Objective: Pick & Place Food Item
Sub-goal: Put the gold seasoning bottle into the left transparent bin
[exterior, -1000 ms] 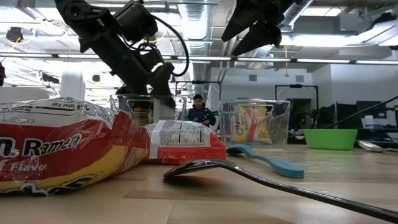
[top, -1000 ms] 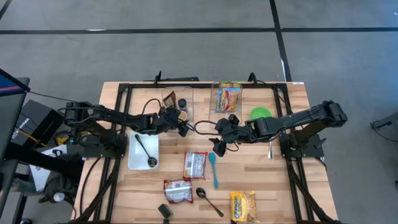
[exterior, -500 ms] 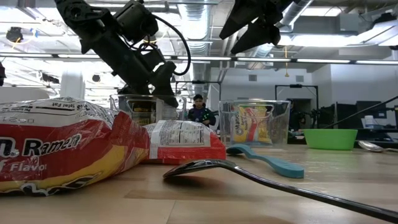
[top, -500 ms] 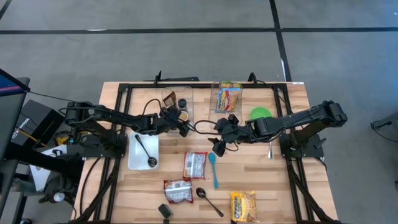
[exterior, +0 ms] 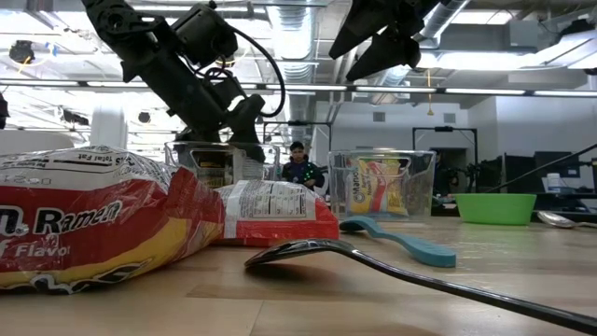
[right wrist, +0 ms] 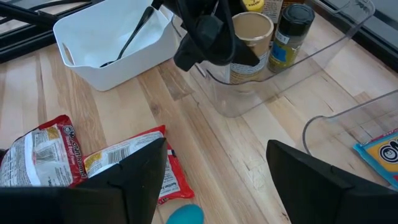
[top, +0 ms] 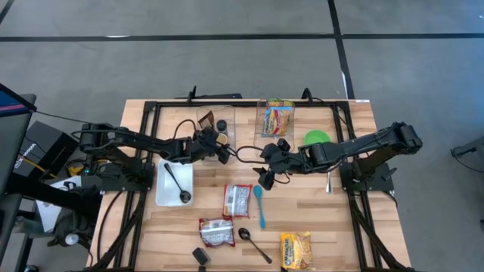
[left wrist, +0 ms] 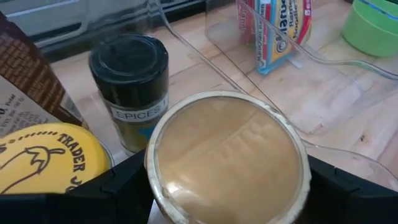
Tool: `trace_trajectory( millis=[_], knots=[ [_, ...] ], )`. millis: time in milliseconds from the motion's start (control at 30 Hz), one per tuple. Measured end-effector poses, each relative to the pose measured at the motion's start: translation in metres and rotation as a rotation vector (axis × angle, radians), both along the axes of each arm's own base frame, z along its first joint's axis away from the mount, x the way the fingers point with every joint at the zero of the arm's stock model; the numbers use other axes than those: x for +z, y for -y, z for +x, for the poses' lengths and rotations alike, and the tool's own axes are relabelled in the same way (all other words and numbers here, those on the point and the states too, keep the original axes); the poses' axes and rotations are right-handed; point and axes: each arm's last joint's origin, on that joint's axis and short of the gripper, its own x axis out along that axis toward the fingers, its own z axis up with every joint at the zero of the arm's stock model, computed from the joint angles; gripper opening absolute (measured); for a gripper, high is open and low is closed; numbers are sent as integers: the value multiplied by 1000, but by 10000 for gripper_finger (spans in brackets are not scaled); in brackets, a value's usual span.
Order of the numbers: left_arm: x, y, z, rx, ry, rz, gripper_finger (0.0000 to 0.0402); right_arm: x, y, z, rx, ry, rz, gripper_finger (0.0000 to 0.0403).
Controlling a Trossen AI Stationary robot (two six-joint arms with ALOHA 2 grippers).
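The left gripper (right wrist: 208, 37) reached into the clear bin (right wrist: 323, 46) at the table's far edge, its 2 fingers closed on either side of the tan-lidded can (left wrist: 227, 158). The can stood upright inside that bin, just beside a black spice jar (left wrist: 129, 78) and a yellow-lidded jar (left wrist: 40, 165), with a brown packet (left wrist: 28, 68) behind them. From the right wrist view the can's base appeared to rest on or very near the bin floor; whether it had been lifted could not be told.

The right gripper (top: 266, 178) hovered above the table, fingers spread and empty, over the red ramen pack (right wrist: 134, 165) and near the teal spoon (top: 259, 204).

By its look the can was rigid and probably moderately heavy, so it should not deform under a firm pinch. Its smooth round wall could slip or swivel between flat fingers, so a hold across the middle of the wall, below the lid rim, seemed best. The neighbouring jars stood close, so a tilt could knock them.
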Motion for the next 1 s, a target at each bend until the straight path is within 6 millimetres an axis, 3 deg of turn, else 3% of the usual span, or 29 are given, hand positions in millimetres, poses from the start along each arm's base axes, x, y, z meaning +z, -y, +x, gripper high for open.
trace_trajectory(
  millis=[467,1000],
  knots=[
    [-2,0,-2,11,-29,6,284,0,0,0,0,0,0,269],
    [-1,0,-1,7,-16,4,322,0,0,0,0,1,0,269]
  ],
)
